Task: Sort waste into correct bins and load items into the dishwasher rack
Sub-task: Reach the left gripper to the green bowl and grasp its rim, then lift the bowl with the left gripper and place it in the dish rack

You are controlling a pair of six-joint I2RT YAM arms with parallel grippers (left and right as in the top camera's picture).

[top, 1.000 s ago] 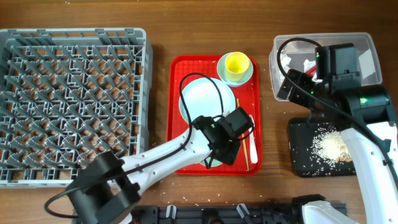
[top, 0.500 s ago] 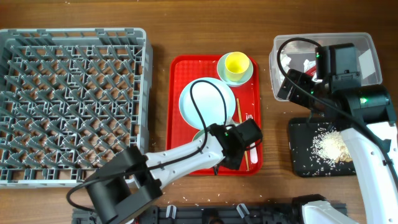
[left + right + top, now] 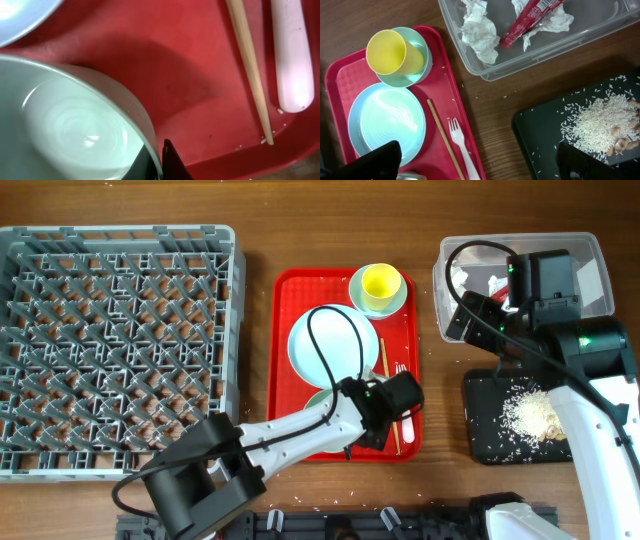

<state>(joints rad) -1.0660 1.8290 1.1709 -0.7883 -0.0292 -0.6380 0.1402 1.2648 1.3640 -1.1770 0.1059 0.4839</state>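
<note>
My left gripper (image 3: 378,420) (image 3: 159,154) is shut on the rim of a pale bowl (image 3: 75,130) (image 3: 322,399) at the front of the red tray (image 3: 345,442). One finger is inside the rim, the other outside. The chopstick (image 3: 250,70) (image 3: 386,395) and white fork (image 3: 292,60) (image 3: 405,418) lie just right of it. The plate (image 3: 328,342) (image 3: 387,117) is mid-tray. The yellow cup (image 3: 381,282) (image 3: 395,52) stands in the second bowl (image 3: 420,72). My right gripper (image 3: 480,165) (image 3: 466,318) is open and empty, high above the table. The grey rack (image 3: 120,350) stands at the left.
The clear tub (image 3: 590,250) (image 3: 555,47) holds crumpled tissue (image 3: 479,32) and the red sachet (image 3: 530,20). The black tray (image 3: 490,435) (image 3: 545,135) holds a rice pile (image 3: 600,122). Rice grains lie scattered on the wooden table around it.
My left gripper has come down a little at the bowl and closed on its rim. The right arm has not moved.
</note>
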